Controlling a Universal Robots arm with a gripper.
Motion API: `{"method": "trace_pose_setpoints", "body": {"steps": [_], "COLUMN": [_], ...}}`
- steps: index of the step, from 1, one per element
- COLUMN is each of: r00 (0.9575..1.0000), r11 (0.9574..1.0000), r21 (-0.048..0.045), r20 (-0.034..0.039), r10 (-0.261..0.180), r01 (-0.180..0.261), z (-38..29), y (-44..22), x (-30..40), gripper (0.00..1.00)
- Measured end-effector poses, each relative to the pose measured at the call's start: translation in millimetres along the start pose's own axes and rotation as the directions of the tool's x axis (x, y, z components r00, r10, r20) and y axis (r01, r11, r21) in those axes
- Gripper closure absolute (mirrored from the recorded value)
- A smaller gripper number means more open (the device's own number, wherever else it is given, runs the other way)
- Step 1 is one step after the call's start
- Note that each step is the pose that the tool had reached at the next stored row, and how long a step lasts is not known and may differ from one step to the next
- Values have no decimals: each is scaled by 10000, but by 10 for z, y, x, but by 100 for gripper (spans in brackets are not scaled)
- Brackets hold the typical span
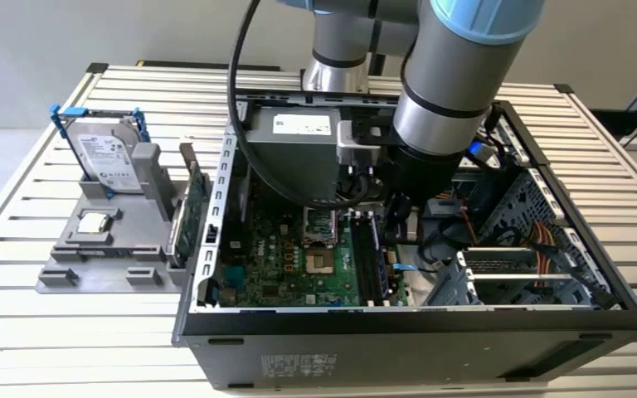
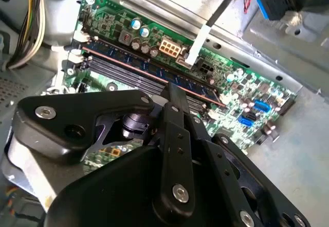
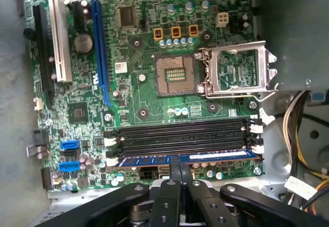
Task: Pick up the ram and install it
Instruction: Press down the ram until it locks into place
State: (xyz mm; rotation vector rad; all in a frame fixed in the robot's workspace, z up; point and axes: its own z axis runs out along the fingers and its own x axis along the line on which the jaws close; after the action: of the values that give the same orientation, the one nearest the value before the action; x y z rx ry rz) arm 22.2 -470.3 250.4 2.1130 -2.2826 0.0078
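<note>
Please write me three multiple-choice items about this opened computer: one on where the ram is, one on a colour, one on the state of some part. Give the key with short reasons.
1. Where is the thin blue ram stick?
A. On the grey tray outside the case
B. In a memory slot of the green motherboard, right at the black gripper
C. On the slatted table

2. What colour are the rails on the silver hard drive?
A. Red
B. Yellow
C. Blue

3. How is the metal cover of the processor socket?
A. Swung open
B. Shut over the socket
C. Hidden under a fan

Key: 1 B, both wrist views show the stick along the slot by the gripper. 2 C, the exterior view shows blue rails. 3 A, the cover lies beside the bare socket.
</note>
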Motion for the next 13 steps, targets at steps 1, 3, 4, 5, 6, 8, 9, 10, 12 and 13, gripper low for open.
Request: {"method": "trace_pose_setpoints", "body": {"steps": [1,3,4,5,6,8,9,10,12,13], "r00": [9999,9994,9991,9988,9986,9985,9985,9985,9985,9985], "r11": [9999,9994,9991,9988,9986,9985,9985,9985,9985,9985], "r21": [2,8,11,12,12,13,13,13,13,13], "r20": [5,15,20,23,22,25,23,23,22,22], "r10": [-131,-337,-435,-497,-522,-542,-544,-545,-546,-547], "r01": [131,337,435,497,522,542,544,545,546,547], "z": [1,5,6,8,10,13,13,13,13,12], "y": [0,0,0,1,1,1,2,2,2,2], "x": [-1,-5,-7,-12,-17,-25,-25,-25,-25,-25], "gripper": [100,100,100,100,100,100,100,100,100,100]}}
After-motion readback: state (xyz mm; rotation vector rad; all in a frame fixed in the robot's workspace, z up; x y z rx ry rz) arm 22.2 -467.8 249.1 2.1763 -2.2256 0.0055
